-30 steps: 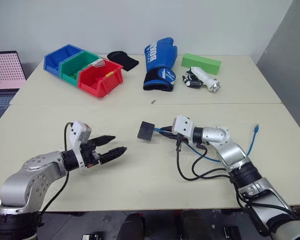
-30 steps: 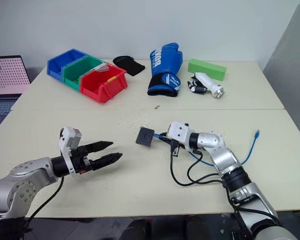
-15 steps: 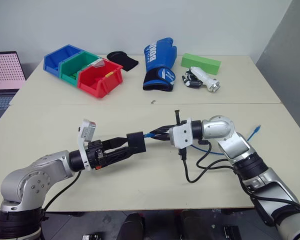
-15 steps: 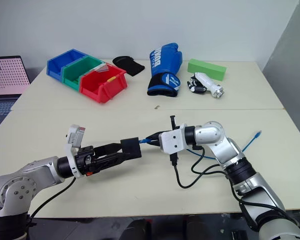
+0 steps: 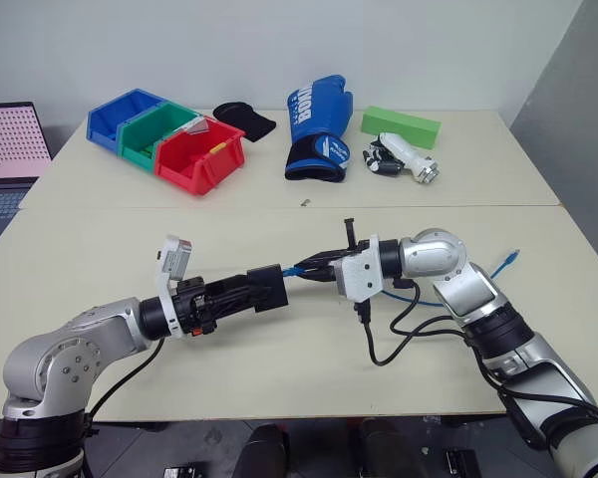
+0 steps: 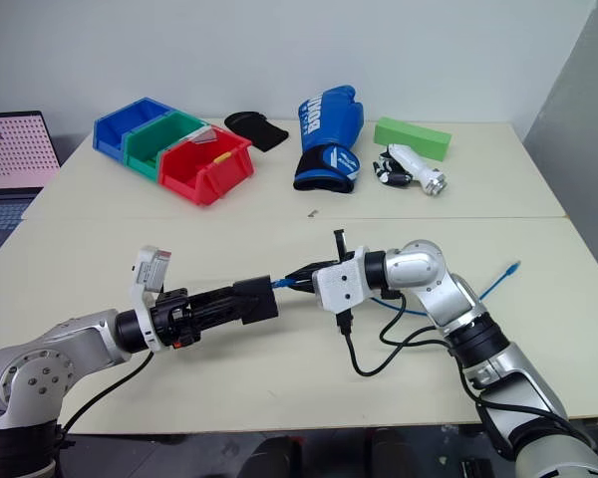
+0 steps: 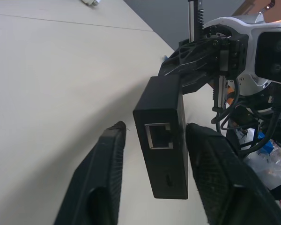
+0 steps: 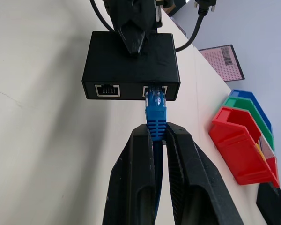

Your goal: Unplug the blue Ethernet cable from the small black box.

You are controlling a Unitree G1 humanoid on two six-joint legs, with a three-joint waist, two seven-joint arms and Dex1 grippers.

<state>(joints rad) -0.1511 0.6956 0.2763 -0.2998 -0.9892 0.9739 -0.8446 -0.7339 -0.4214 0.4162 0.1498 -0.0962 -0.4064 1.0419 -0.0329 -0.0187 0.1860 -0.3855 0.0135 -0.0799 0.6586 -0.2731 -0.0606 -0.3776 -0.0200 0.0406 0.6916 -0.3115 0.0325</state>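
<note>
The left claw [image 5: 264, 292] reaches in from the desk's left side with its two black fingers [image 7: 105, 187] set on either side of the small black box [image 5: 268, 289]; in the left wrist view one finger lies against the box's side while a sliver of space shows at the other, so the grip looks nearly made rather than firm, and I cannot tell for sure that it is pinching. The box hangs above the bare middle of the desk [image 5: 279, 368], toward its near edge, carried between the two arms and clear of the surface. To its right, the blue Ethernet cable [image 8: 155, 110] is plainly seated in one of the two ports on the box's right-hand face, its plug fully home in the right wrist view. The right claw [image 8: 155, 136] has its fingers pressed together on the cable just behind the plug, pinching it. Beyond that arm the cord loops back toward the desk's right edge, where its free end [image 5: 510, 257] lies. By my reading the setup is done: box braced on one side, plug held on the other. What is left is the real work, which is freeing the plug and drawing it straight out of the port, so the task itself is not yet accomplished
</note>
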